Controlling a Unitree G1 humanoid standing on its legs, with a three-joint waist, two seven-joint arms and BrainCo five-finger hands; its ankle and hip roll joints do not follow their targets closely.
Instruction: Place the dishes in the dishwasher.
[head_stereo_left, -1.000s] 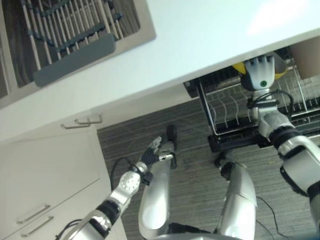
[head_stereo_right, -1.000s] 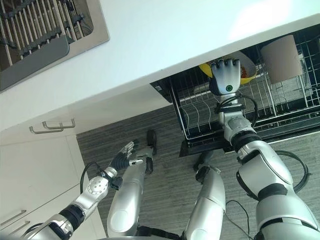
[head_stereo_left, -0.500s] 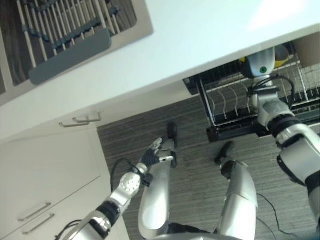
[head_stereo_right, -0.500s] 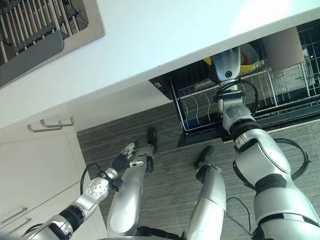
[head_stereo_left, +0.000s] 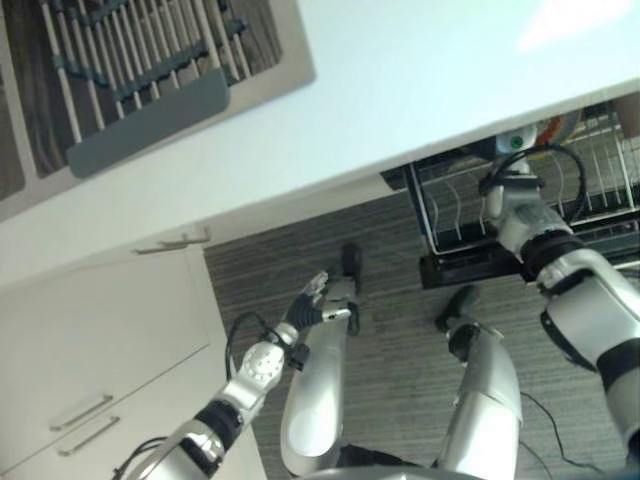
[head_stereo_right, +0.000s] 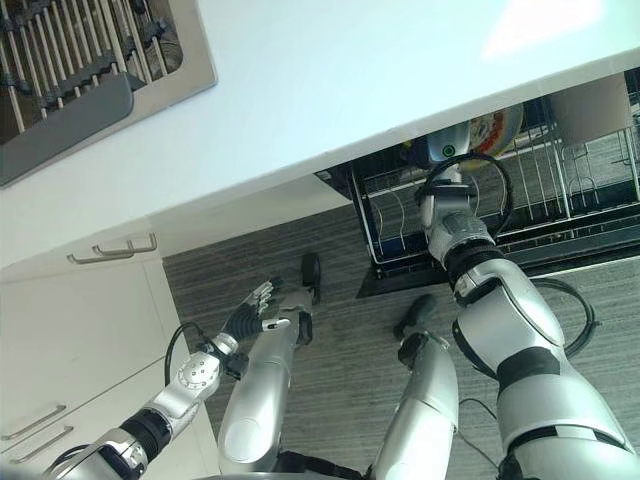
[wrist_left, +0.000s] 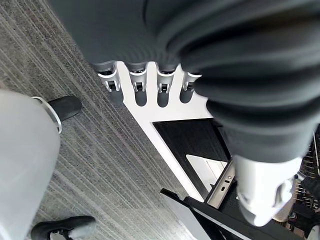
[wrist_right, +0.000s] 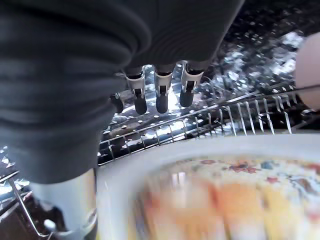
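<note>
One dish in play: round bowl with orange-patterned inside (wrist_right: 220, 195) sits just under right hand (wrist_right: 160, 95), rim toward its straight, released fingers, inside the wire dishwasher rack (head_stereo_right: 590, 170). Right hand is nearer. Left hand (head_stereo_left: 310, 305) hangs relaxed, empty, well apart.

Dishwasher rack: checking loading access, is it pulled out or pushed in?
Pulled out: the rack juts past the counter edge over the floor.

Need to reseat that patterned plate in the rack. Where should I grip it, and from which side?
Take the patterned plate by its plain white rim, coming from the open front of the dishwasher rack, where the right hand already is. It seems to lie face up on the rack, so only the rim looks free to pinch.
</note>
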